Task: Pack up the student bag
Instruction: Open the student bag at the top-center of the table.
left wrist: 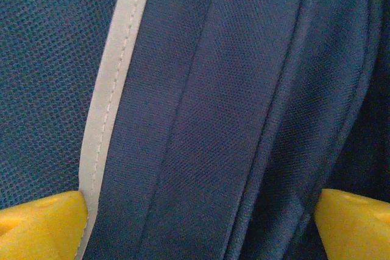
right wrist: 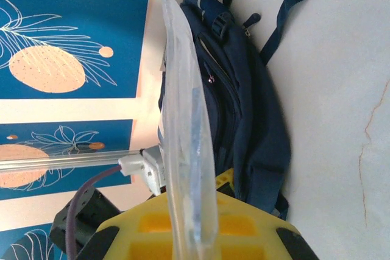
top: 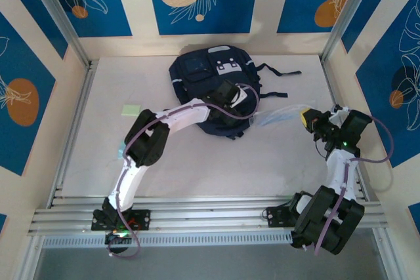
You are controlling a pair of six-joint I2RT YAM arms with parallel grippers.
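Carefully close your wide-spread left end effector (left wrist: 201, 220) on a fold of the student bag (top: 197, 73), lying far-centre on the surface (top: 197, 168); your right end effector (right wrist: 195, 229) is clamped on a clear plastic sleeve (right wrist: 183, 120).

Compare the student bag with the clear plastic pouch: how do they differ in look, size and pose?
Look: the student bag is opaque dark navy fabric; the clear plastic pouch is see-through.
Size: the bag is bulky and far larger; the pouch is thin and flat.
Pose: the bag lies on the table; the pouch is clamped edge-on in the right arm's jaws.
Both are over the table's far half.
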